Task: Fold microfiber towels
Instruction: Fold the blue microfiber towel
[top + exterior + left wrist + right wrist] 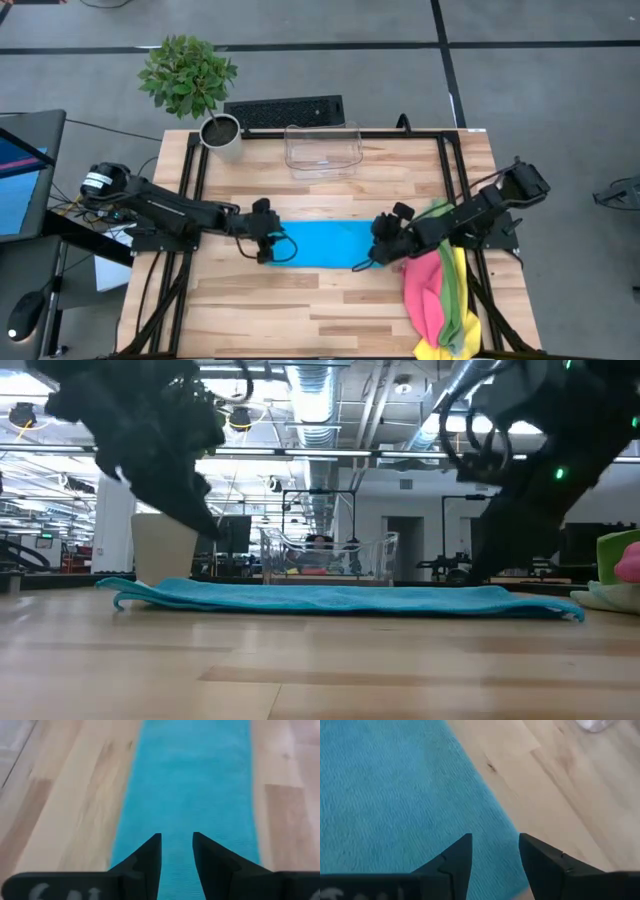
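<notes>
Left pincer point(272, 243) sits over the left end of the blue towel point(325, 243), fingers point(150, 857) spread a little with a gap between them, nothing pinched that I can see. Right pincer point(378, 250) is at the blue towel's right end, over its edge, fingers point(457, 862) parted, cloth showing through the gap, nothing gripped.

Blue towel lies flat as a long strip mid-tabletop point(300, 310), between both pincers; in the low view it looks low and layered, its left end curling up slightly.

Off the blue towel's right end I see the heap of other towels: pink towel point(425, 290) on top, a green towel point(452, 285) beside it, a yellow towel point(465, 340) at the outer edge. They touch one another and run partly under the right arm.

Clear plastic bin point(322, 148) stands beyond the blue towel, well apart. Potted plant point(190, 80) stands at the corner left of the bin, a keyboard point(285, 110) just behind the bin.
</notes>
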### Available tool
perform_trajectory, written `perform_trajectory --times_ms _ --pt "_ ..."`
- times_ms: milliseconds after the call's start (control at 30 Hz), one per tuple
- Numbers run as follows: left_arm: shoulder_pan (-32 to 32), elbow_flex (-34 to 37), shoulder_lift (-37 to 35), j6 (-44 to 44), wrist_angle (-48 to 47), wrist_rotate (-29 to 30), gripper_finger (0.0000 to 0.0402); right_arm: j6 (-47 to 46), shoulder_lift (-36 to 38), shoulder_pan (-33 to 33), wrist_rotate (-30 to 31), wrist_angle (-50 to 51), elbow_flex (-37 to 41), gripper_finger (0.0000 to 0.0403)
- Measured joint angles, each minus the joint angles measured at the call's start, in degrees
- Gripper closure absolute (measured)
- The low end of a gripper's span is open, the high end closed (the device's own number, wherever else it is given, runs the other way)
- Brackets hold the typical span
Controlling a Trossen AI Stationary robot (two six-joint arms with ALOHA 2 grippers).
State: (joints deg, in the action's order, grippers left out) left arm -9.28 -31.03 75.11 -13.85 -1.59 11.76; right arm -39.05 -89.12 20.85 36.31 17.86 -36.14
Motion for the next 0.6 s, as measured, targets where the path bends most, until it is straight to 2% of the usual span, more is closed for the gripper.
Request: perform_trajectory --times_ms 167,500,600 --pt "2.0 3.8 0.0 -1.9 2.2 -2.0 0.0322 -0.2 0.0 -0.7 -1.6 -8.4 5.3 0.0218" --pt "2.0 9.1 0.0 -3.3 5.1 0.1 0.0345 -2.9 0.2 -0.7 -1.2 -5.5 5.7 0.0238" --pt "2.0 10.6 0.0 -4.2 6.2 0.3 0.0351 -2.5 2.2 -0.7 -1.8 -4.5 5.9 0.0239"
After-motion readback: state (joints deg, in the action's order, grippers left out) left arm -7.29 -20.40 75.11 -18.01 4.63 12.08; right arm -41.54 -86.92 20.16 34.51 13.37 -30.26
